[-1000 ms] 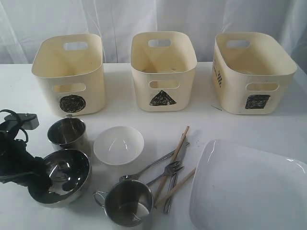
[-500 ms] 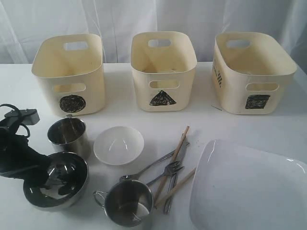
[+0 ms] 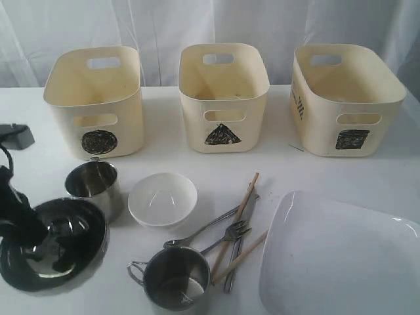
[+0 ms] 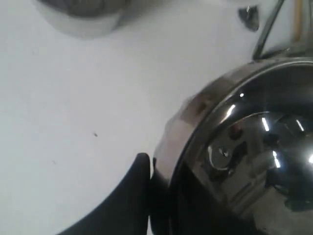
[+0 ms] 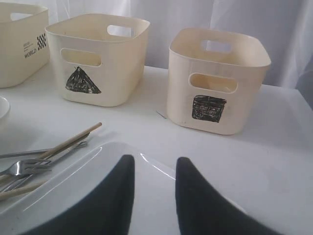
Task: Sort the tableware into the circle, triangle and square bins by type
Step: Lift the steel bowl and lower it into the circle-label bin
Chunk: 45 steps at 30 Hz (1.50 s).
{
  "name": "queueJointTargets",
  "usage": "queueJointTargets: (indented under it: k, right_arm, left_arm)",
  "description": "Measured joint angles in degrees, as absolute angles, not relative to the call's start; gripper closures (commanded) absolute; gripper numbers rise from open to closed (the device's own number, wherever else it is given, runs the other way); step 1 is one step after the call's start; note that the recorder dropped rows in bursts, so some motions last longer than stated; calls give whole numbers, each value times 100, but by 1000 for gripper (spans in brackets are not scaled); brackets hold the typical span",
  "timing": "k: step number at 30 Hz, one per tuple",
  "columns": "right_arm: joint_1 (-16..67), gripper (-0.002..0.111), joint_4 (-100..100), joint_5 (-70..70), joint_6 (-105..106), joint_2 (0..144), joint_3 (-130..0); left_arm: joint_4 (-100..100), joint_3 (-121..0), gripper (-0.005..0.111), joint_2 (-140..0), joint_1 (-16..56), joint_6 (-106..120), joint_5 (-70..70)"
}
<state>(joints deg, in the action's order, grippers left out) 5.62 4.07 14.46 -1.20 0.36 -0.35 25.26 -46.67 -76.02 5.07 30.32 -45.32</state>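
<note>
Left gripper (image 3: 46,241): jaws clamped on the rim of the steel bowl (image 3: 82,223), which is held tilted at 8 o'clock above the table (image 3: 197,164). Right gripper (image 5: 153,169): fingers apart, empty, above the white plate (image 5: 73,182). Farther back, the circle bin (image 3: 95,98) stands at 11 o'clock.

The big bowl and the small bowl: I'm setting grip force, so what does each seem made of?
Big bowl: looks like polished steel, with a mirror finish and sharp, dark reflections. Small bowl: opaque glossy white with soft highlights, probably ceramic or melamine; the look leaves it open.
</note>
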Motion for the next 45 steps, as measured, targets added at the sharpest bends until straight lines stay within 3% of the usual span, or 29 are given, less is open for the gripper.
queueJointTargets:
  k: [5,11,18,23,29,42,45]
  right_arm:
    - [562,80,407,1446,-120,36,-35]
    - [562,80,407,1446,-120,36,-35]
    - [562,80,407,1446,-120,36,-35]
    - [562,80,407,1446,-120,36,-35]
    - [562,80,407,1446,-120,36,-35]
    - [562,80,407,1446,-120,36,-35]
    - [562,80,407,1446,-120,36,-35]
  left_arm:
    - [2502,-5566,107,-7096,507,2860,-4171]
    - [2173,-6961,107,-7565,507,2640,-3456]
    - [1081,-9712,107,-10161,507,2009,-3074]
    - [1045,-10955,107,-11683,422,1840,-3109]
    - [1045,-11411,107,-12606,412,1820,-3212]
    - [1178,-11633,107,-12837,412,1875,-3043]
    - [1442,-11855,96,-12827,412,2086,-3077]
